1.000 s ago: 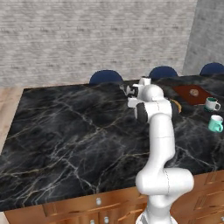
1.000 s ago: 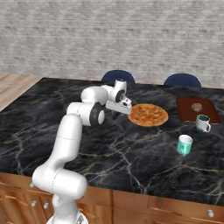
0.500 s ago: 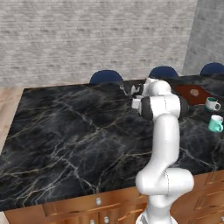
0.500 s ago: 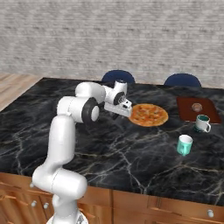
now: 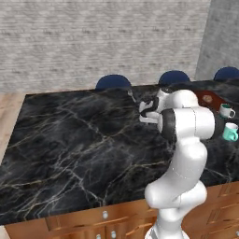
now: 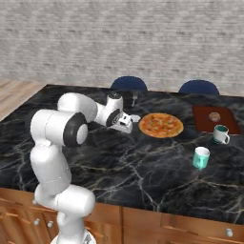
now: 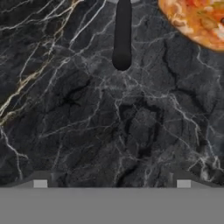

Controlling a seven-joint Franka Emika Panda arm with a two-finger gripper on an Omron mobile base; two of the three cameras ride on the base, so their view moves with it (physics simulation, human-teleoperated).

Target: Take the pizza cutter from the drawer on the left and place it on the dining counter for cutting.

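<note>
A pale grey brick wall (image 6: pixel 143 38) runs behind everything. In front of it lies the broad black marble bench with pale gold-white veins (image 5: pixel 70 140), resting on warm-brown wooden cabinets with small round silver knobs (image 6: pixel 143 224). The white robot arm with dark joints (image 6: pixel 62 128) rises at the near edge and bends forward over the middle of the slab.

Three dark blue rounded chair backs (image 6: pixel 128 84) (image 6: pixel 198 86) stand against the far edge of the bench.

In the right base view, a round pizza with orange and red topping (image 6: pixel 160 125) lies flat on the marble, just to the right of the arm's end. Further right is a dark reddish-brown rectangular board (image 6: pixel 214 119) with a small round brown thing on it that is too small to name. A white mug (image 6: pixel 220 134) stands at the board's near edge, and a teal mug (image 6: pixel 201 157) stands nearer the camera, apart from it.

The fingers (image 6: pixel 127 125) hang low over the bench, beside the pizza. In the hand view their two tips (image 7: pixel 40 183) sit far apart, spread wide, with only bare marble between them.

The slim pizza cutter with a dark rounded handle and a pale wheel (image 7: pixel 121 39) lies flat on the bench just ahead of the fingers. It is clear of both tips, with the pizza's edge (image 7: pixel 197 22) near it. In the right base view its pale wheel (image 6: pixel 135 117) shows between the fingers and the pizza.

A smaller thin grey utensil (image 6: pixel 135 98) lies near the far edge, too small to make out.
</note>
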